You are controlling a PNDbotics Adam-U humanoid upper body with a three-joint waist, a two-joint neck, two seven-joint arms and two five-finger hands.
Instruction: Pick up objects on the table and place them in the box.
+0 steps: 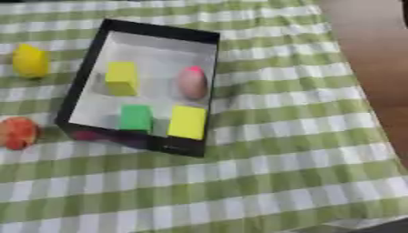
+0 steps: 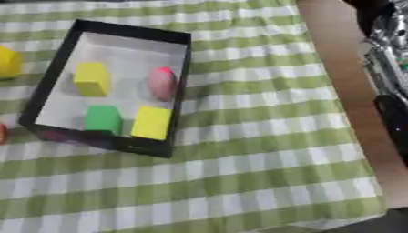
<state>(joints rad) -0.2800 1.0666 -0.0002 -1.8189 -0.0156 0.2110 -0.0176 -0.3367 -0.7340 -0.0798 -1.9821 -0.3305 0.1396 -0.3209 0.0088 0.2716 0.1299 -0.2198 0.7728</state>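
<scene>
Blocks fill a black box on the checked tabletop.
Two yellow blocks, a green block and a pink egg-shaped piece lie inside; a yellow fruit and a reddish fruit sit left of it. The robot hand's state cannot be told.

Black box holds blocks; two fruits outside left.

Four objects in box; two left outside.

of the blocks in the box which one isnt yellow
The green block, at the near end of the box beside one yellow block. The other yellow block sits farther back, next to a pink egg-shaped thing.
</scene>
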